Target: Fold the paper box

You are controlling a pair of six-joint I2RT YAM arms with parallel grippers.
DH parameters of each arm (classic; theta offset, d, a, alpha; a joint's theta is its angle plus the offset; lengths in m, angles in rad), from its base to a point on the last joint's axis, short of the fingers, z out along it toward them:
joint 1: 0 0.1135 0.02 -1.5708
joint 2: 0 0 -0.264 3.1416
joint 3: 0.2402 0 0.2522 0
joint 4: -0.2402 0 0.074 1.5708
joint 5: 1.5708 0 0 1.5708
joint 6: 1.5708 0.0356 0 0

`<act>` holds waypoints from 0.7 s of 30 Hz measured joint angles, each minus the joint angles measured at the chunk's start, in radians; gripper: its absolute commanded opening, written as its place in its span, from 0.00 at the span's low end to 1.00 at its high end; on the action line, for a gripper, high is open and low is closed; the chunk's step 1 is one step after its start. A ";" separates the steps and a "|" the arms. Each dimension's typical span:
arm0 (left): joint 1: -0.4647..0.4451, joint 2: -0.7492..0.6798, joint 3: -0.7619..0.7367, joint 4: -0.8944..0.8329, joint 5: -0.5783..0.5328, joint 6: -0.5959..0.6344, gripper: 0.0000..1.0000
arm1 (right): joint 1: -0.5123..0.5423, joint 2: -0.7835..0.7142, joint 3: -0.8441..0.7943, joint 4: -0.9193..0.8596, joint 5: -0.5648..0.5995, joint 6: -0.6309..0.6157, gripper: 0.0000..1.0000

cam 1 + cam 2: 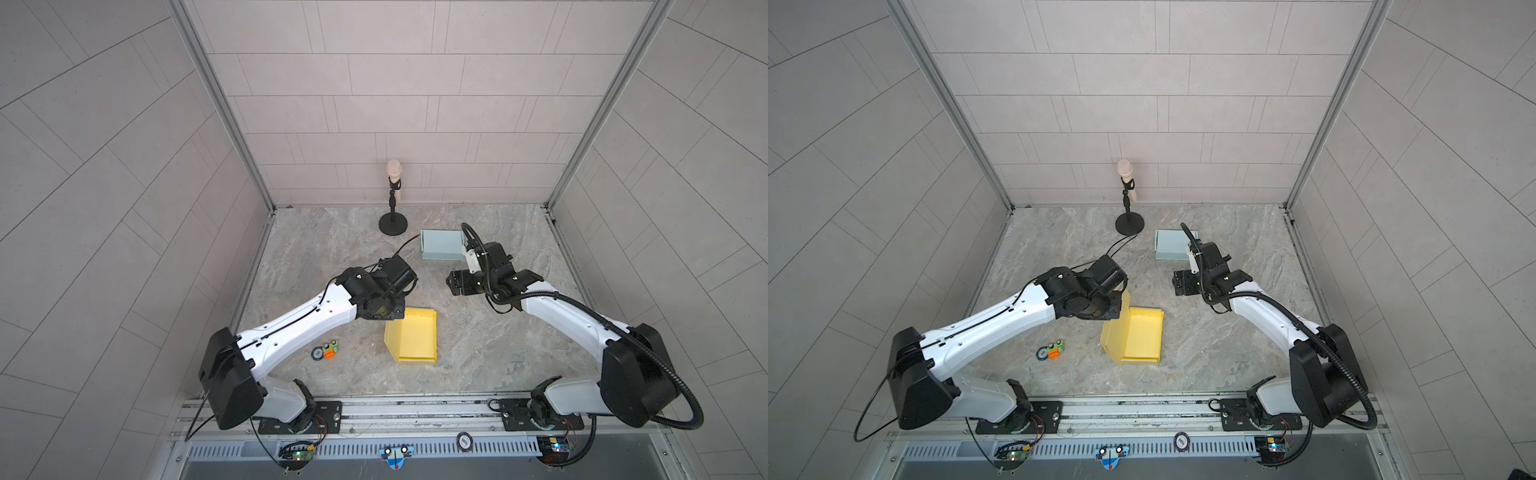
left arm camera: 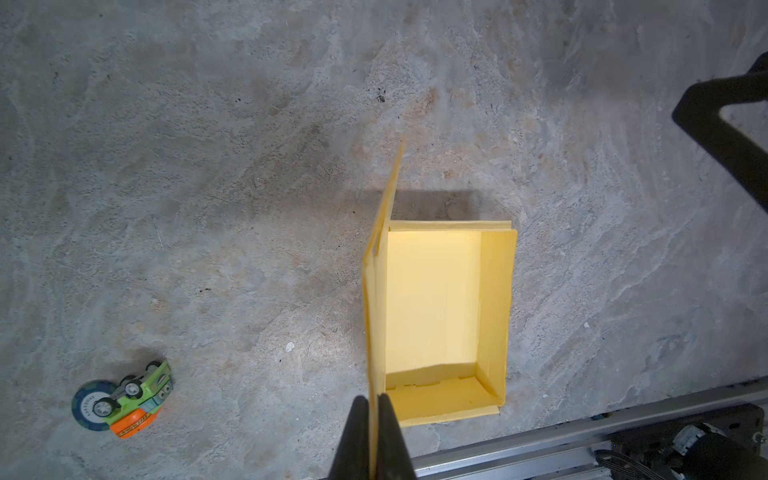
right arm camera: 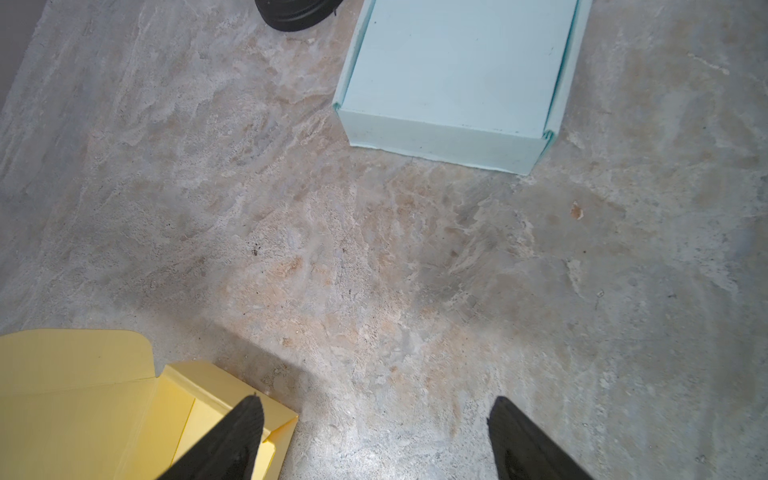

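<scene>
Pinching upright lid flap (image 2: 384,216) of yellow paper box (image 2: 432,299), left gripper (image 2: 372,401) clamped tight on thin card edge. Box sits open on table (image 1: 478,332), between 2 arms. Right gripper (image 3: 376,401) spread wide, empty, hovering beside box. Risks: card slipping from pinch or creasing off score line; pull on flap dragging light, unbraced box; side wall splaying as lid swings over

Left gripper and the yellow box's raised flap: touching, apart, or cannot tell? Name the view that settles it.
Touching. The left wrist view shows the left gripper shut on the flap of the yellow box, the paper's edge pinched with no gap either side.
</scene>
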 measured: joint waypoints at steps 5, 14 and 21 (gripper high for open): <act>0.013 0.062 0.101 -0.055 0.016 0.121 0.00 | 0.000 -0.036 -0.055 0.057 -0.010 0.000 0.87; 0.048 0.101 0.243 -0.088 0.135 0.454 0.00 | 0.007 -0.200 -0.301 0.400 -0.150 0.003 0.88; 0.084 0.116 0.273 -0.125 0.253 0.663 0.00 | 0.014 -0.207 -0.381 0.571 -0.250 -0.044 0.89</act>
